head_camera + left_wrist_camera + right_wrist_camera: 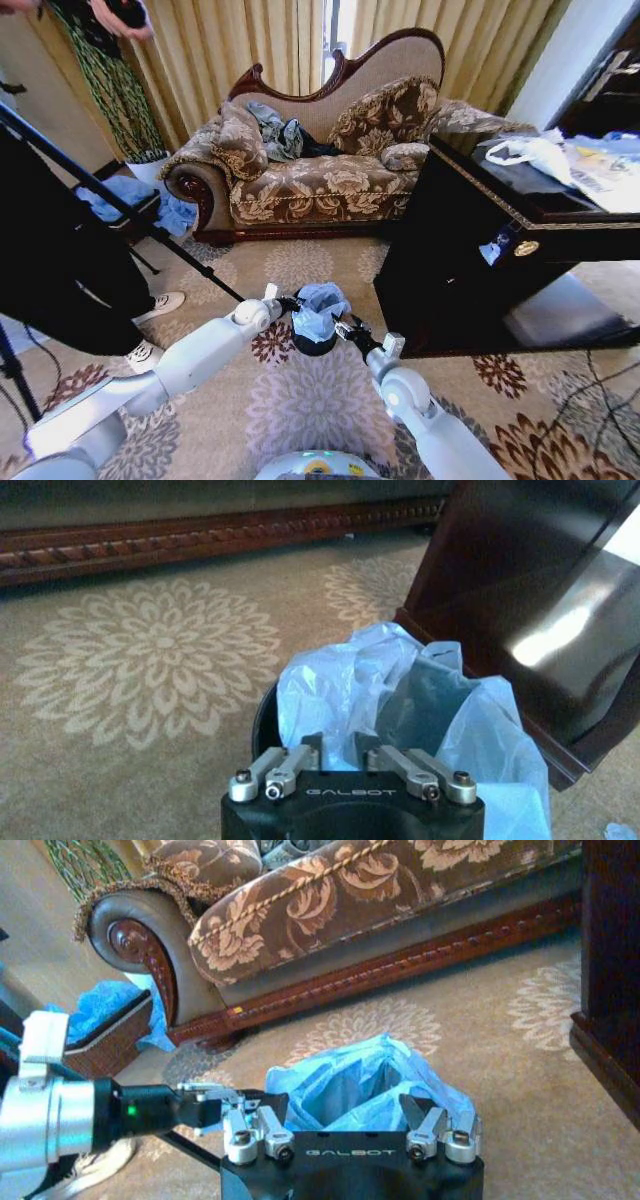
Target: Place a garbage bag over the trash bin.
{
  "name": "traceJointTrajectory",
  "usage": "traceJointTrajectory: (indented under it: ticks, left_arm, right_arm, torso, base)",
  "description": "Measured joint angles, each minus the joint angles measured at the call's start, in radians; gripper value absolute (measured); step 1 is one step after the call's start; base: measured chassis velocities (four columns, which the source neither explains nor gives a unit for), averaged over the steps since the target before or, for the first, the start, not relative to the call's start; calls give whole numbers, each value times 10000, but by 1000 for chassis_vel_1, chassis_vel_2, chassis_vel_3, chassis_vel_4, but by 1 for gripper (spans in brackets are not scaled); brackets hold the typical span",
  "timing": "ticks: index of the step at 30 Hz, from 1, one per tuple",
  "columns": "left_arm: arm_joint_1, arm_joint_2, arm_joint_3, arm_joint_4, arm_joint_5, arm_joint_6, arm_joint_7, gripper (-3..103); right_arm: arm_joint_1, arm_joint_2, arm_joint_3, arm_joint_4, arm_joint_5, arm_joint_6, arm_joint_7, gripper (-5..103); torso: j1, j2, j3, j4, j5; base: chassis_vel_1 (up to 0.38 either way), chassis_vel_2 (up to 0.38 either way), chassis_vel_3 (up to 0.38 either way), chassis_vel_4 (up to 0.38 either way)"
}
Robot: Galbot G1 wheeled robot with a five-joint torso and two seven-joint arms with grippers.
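The trash bin [314, 345] is a small black cylinder on the patterned carpet, just in front of me. The pale blue garbage bag [321, 308] sits crumpled in and over its mouth, puffed up above the rim. My left gripper [291, 304] is at the bin's left side. In the left wrist view its fingers [312, 748] stand close together with a small gap between them, at the garbage bag [345, 690], beside the bin's black rim [262, 721]. My right gripper [346, 328] is at the bin's right side. In the right wrist view it [345, 1110] is wide open, straddling the garbage bag [350, 1080].
A dark wooden cabinet [480, 260] stands close on the bin's right, with a white plastic bag [535, 155] on top. A floral sofa [320, 180] is behind. A tripod leg [120, 210] and a person's shoes [150, 305] are at the left, near a blue cloth heap [130, 195].
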Motion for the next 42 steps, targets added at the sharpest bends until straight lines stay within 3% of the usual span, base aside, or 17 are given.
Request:
traceJointTrajectory:
  ticks: [2, 4, 6, 17, 21, 34, 36, 42]
  left_arm:
    - [-3, -16, 0, 3, 6, 0, 0, 32]
    - [-9, -25, 0, 17, 12, 1, 3, 32]
    - [-40, -54, 17, 99, 66, -3, 16, 44]
    - [-139, -124, 88, 214, 204, -121, 156, 18]
    - [-162, -46, 83, 179, 214, -121, 191, 2]
    - [-38, 87, -274, 26, 112, -131, 235, 0]
    - [50, 99, -469, 33, -38, -135, 205, 0]
    - [564, 304, -1452, -118, -425, -60, 80, 0]
  right_arm:
    - [-80, -5, 39, -12, -37, -5, -19, 73]
    - [-126, 0, 54, -12, -54, -5, -25, 73]
    - [-248, 18, 94, -29, -135, -1, -65, 73]
    - [-676, -7, 235, -79, -435, 45, -308, 71]
    - [-695, -7, 237, -161, -513, 45, -355, 74]
    - [-718, 42, 174, -186, -583, 46, -446, 75]
    - [-724, 53, 152, -186, -590, 46, -446, 71]
    - [-731, 23, 104, -146, -597, 70, -461, 74]
  torso:
    - [0, 0, 0, 0, 0]
    - [0, 0, 0, -1, 0]
    - [0, 0, 0, 0, 1]
    - [0, 0, 0, -1, 1]
    - [0, 0, 0, 0, 1]
    - [0, 0, 0, -1, 1]
    - [0, 0, 0, -1, 0]
    - [0, 0, 0, 0, -2]
  base:
    - [0, 0, 0, 0]
    - [0, 0, 0, 0]
    - [0, 0, 0, 0]
    - [0, 0, 0, 0]
    - [0, 0, 0, 0]
    - [0, 0, 0, 0]
    - [0, 0, 0, 0]
    - [0, 0, 0, 0]
